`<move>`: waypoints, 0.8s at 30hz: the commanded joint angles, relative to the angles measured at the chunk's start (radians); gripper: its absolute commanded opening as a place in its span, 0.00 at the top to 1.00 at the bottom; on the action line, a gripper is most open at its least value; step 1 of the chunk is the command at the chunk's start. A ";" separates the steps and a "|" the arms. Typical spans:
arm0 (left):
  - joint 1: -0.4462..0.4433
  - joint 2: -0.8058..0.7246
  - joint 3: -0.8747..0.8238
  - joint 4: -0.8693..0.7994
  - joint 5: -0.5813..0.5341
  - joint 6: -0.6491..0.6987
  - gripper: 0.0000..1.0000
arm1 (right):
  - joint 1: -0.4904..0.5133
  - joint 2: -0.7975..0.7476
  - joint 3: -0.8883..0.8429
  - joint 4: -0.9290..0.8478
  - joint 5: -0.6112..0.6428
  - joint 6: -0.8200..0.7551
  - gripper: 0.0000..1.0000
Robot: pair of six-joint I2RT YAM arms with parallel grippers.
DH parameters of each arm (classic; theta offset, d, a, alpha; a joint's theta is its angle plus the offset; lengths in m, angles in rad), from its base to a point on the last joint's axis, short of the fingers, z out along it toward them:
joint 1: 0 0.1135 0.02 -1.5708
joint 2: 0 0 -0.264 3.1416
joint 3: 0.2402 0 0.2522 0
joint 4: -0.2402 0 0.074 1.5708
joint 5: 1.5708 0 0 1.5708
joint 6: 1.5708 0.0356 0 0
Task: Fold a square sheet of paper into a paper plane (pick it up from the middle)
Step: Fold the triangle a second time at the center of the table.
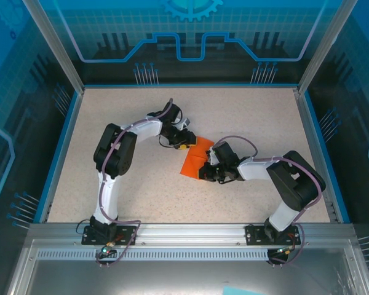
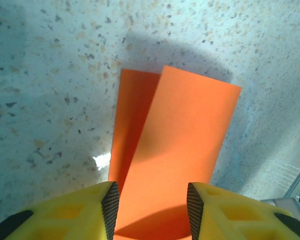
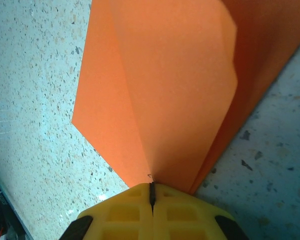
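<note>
The paper plane (image 1: pixel 194 161) is a partly folded bright orange sheet lying mid-table between both arms. In the left wrist view the paper plane (image 2: pixel 175 145) shows one flap lying over another. My left gripper (image 2: pixel 152 210) stands open over its near end, with the yellow fingers (image 2: pixel 110 210) on either side of the upper flap. My left gripper (image 1: pixel 183 145) is at the sheet's far left corner. In the right wrist view the paper plane (image 3: pixel 175 90) has creases that run together at my right gripper (image 3: pixel 151 192), which is shut on its near edge. My right gripper (image 1: pixel 208 171) is at the sheet's front right.
The speckled tabletop (image 1: pixel 141 117) is ringed by a blue rim (image 1: pixel 61 144) and clear panels. A metal rail (image 1: pixel 190 232) carries both arm bases at the near edge. Bare table lies all round the sheet.
</note>
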 commanded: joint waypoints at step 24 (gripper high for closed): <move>-0.129 -0.069 -0.229 0.183 0.105 -0.128 0.63 | 0.001 -0.050 -0.045 -0.123 -0.003 -0.039 0.97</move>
